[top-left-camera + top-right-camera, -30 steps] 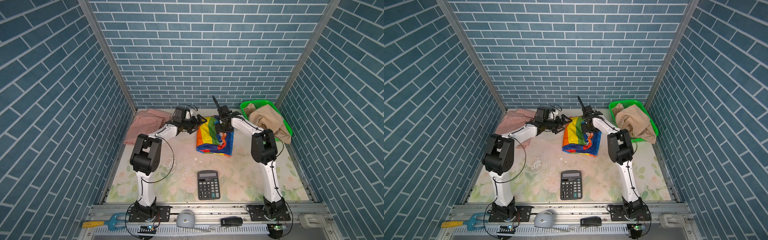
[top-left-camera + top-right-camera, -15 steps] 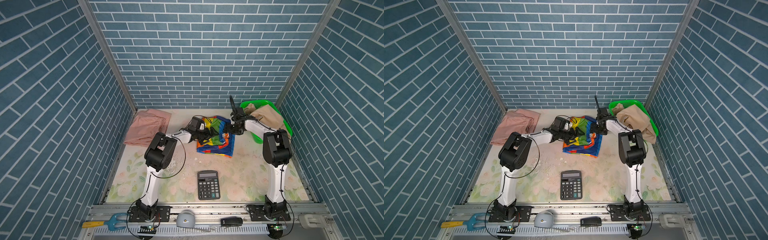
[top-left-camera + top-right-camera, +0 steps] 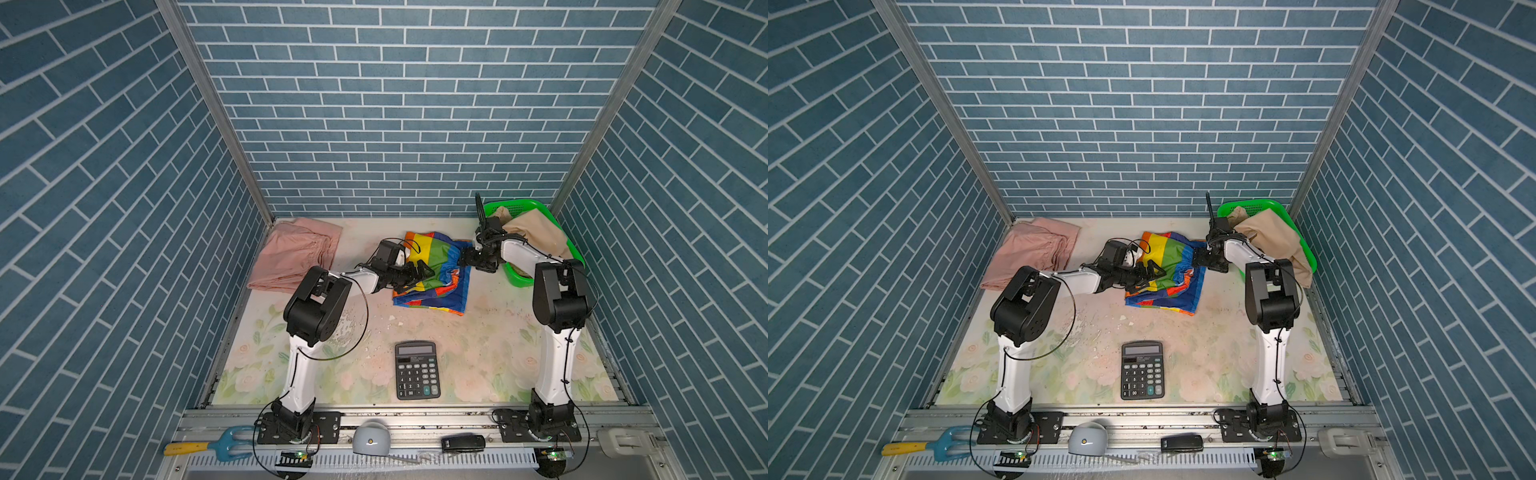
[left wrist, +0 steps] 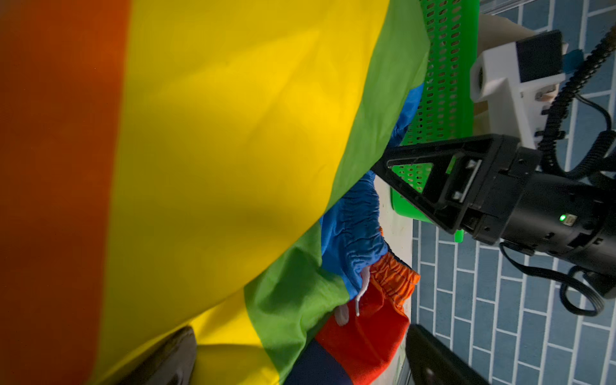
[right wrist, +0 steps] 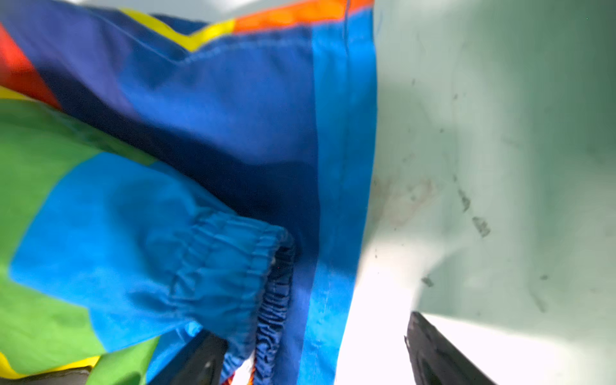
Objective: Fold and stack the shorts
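The rainbow-striped shorts lie bunched at the back middle of the table. My left gripper hovers open over their left half; in the left wrist view the striped cloth fills the space before the left gripper. My right gripper stands open at their right edge, and the blue gathered waistband lies loose between the wide jaws of the right gripper. The pink shorts lie at the back left. The beige shorts hang over the basket.
A green mesh basket stands in the back right corner, close behind my right wrist. A black calculator lies at the front middle. Brick walls close in three sides.
Both grippers have moved right: the left from the shorts' left edge onto them, the right out to their right edge. The right jaws have spread wider.
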Controlling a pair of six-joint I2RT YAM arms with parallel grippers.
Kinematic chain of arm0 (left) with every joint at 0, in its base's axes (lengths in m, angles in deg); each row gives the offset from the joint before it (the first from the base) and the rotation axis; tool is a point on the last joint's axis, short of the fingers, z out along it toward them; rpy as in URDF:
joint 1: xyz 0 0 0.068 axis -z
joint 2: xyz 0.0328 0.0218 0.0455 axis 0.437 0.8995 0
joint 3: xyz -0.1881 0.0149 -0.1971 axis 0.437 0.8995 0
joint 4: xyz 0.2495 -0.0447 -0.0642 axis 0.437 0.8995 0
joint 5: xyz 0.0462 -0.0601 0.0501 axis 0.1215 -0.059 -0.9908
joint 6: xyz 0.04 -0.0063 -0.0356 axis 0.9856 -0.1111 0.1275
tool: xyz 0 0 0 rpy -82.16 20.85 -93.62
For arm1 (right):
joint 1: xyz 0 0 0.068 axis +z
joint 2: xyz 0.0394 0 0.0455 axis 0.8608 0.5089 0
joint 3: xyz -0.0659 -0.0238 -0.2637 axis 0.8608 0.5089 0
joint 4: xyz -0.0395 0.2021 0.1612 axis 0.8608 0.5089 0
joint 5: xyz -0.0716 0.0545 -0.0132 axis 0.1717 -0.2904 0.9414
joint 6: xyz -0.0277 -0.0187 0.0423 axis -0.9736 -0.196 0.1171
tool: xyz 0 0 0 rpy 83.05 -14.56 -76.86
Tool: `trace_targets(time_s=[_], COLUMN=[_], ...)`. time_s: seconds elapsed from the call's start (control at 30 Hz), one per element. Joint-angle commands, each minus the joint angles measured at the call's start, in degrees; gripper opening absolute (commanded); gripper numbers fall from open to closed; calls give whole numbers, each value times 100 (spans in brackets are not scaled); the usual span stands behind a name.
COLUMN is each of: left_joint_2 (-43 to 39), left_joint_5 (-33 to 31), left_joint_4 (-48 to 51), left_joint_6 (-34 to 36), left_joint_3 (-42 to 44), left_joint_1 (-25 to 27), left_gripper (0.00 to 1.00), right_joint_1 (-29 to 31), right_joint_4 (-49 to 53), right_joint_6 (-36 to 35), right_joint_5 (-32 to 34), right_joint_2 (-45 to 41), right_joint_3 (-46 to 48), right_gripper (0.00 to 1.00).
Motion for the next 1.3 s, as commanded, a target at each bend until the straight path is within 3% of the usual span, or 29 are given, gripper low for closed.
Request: trace_targets(time_s=[0.0,0.2,0.47,0.67,0.93,1.13,1.27], left_joint_2=[-141,-497,-337,-127,21,30,-349], left_joint_5=[-32,-1,-252,-299,-377,-413,-918], left_joint_4=[998,1287,1278,1331,1242,1595,2629], left_joint_6=[412,578,158,173,284,628,1594], left_joint_3=[-274,-658,-742,-688,-278,-533,-1193], left_joint_1=[-18,-37,-251,-264,-299,-324,-351], left_gripper=[100,100,100,100,100,100,100], right_joint_1=[-10,306,1177,1157,1054,1045,1026], right_joint_4=[53,-338,-215,-87,-450,-572,-538], right_joint_6=[-186,156,228,239,270,325,273], right_joint_5=[58,-418,319,991,961,744,697], right_joint_2=[-533,-1325,-1277,-1264,-1624,-1548,-1846], right_joint_3=[-8,667,1084,1512,2620,2881,2814], right_gripper=[90,93,94,94,94,94,97])
